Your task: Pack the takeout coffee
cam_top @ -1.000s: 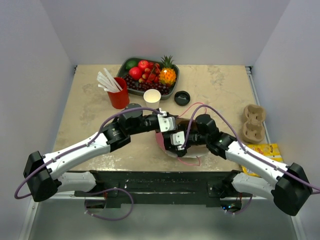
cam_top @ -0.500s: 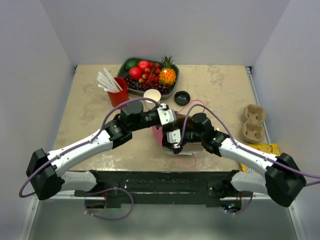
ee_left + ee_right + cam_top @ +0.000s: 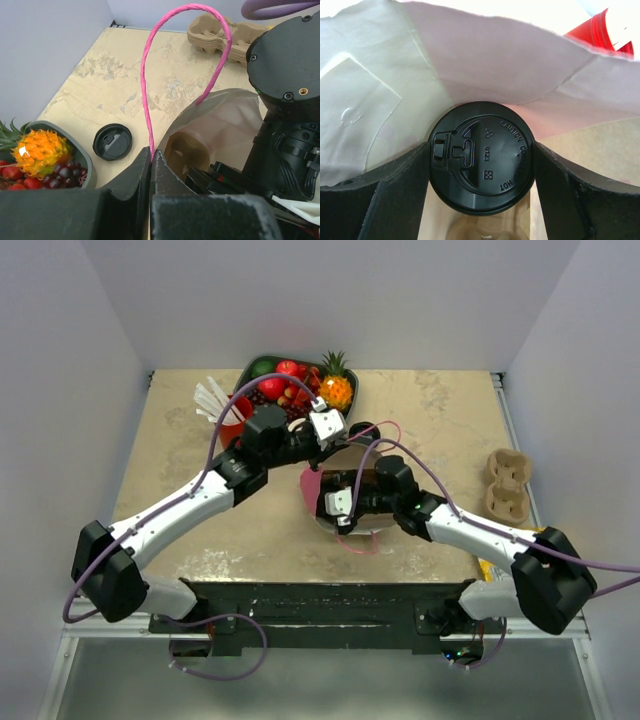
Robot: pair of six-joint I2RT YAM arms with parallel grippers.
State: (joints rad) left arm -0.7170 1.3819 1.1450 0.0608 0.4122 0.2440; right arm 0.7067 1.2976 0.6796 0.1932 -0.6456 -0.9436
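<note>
**Desk** (image 3: 450,410): carries all items. The fruit tray (image 3: 290,390) and red cup (image 3: 610,30) lie beyond my left pincer. A spare cardboard carrier (image 3: 507,485) sits well off to the outer side of my right arm.

**Bag** (image 3: 220,120): stands between my two pincers with its mouth open. Its white lining wraps the far side of my right pincer. A brown cardboard carrier (image 3: 186,150) shows at the bottom.

**Left pincer** (image 3: 151,165): closed tight on the pink handle (image 3: 145,75), which loops up and over ahead of it. I judge this grip is what keeps the mouth open.

**Right pincer** (image 3: 481,172): clamped on the takeout coffee (image 3: 485,145), one finger on each side at lid level. The cup is at the bag's mouth, inside the rim.

**Deciding relation:** the lid faces back toward my right wrist and the cup body is hidden behind it. I judge the cup's long axis runs straight ahead of that pincer, toward the carrier below. The right arm has the load, and the left only steadies the bag. The coming move calls for lowering the cup into the carrier.

**Loose lid** (image 3: 113,142): lies on the desk just beside the tray, to the right of my left pincer, and is not involved.
</note>
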